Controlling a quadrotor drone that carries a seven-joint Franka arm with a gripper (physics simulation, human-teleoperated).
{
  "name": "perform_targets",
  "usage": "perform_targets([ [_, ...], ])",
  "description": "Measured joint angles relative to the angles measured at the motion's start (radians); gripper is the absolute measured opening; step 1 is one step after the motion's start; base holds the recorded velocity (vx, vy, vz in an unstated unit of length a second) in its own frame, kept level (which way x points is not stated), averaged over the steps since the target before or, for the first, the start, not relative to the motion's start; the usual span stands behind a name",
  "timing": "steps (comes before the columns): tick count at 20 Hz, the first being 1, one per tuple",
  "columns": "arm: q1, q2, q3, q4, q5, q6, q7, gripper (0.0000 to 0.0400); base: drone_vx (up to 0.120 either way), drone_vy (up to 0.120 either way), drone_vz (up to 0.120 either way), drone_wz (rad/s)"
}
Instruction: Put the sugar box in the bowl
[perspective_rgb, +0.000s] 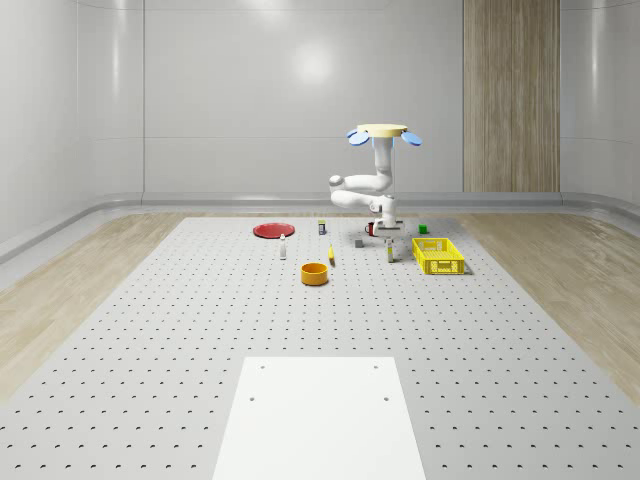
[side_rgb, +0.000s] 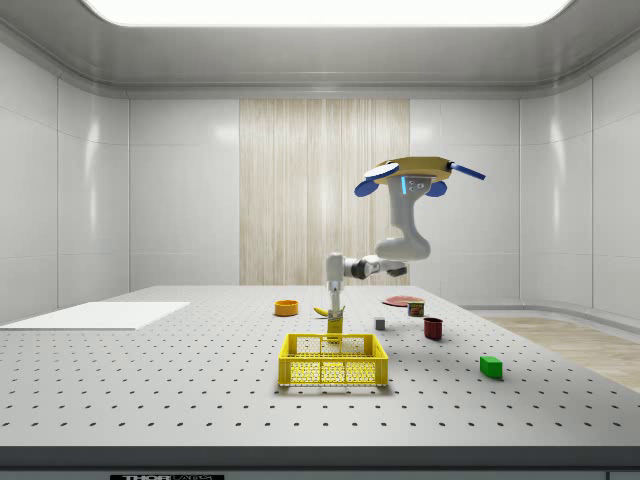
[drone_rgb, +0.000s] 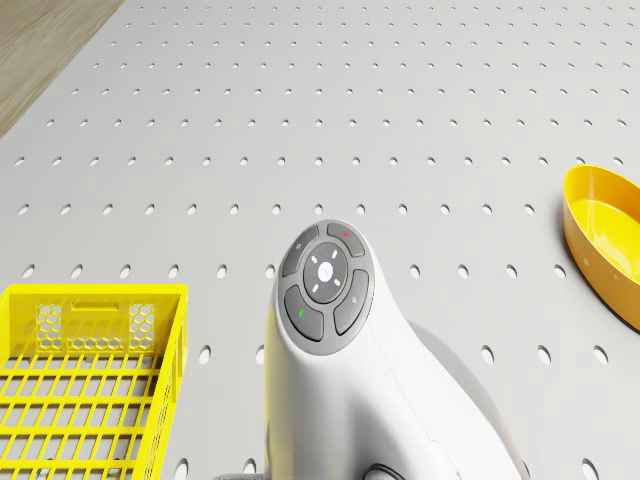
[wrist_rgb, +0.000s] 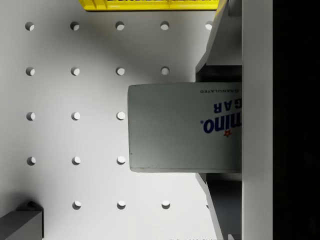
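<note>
sugar box (wrist_rgb: 182, 127) sits between the two fingers (wrist_rgb: 220, 65) of the gripper (wrist_rgb: 215, 127) in the wrist view, top face upward, one finger at each long edge and touching it, so the pincer is clamped on the box. perforated table (wrist_rgb: 75, 100) lies below it, with a grey block (wrist_rgb: 20, 224) near one corner and the yellow basket (wrist_rgb: 150, 5) at the far edge. in the side view the gripper (side_rgb: 335, 318) hangs straight down just behind the basket (side_rgb: 332, 360). beyond, in the whole-scene view, the orange bowl (perspective_rgb: 315, 273) stands apart from the gripper, toward that view's left. the drone (perspective_rgb: 383, 133) hovers above the table's far part, arm (perspective_rgb: 365, 188) bent beneath it. a red plate (perspective_rgb: 273, 230) lies further back.
</note>
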Motion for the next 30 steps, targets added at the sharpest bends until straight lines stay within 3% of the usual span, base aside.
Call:
perform_targets([
  [7, 0.003, -0.002, 0.079, -0.019, 0.074, -0.028, 0.008, 0.0165, 0.017, -0.011, 0.074, 0.0],
  [23, -0.002, -0.022, 0.122, -0.026, 0.121, -0.024, 0.015, 0.0165, 0.12, -0.12, 0.12, 0.0],
  [30, -0.004, -0.032, 0.124, -0.026, 0.126, -0.015, 0.018, 0.0165, 0.12, -0.12, 0.074, 0.0],
])
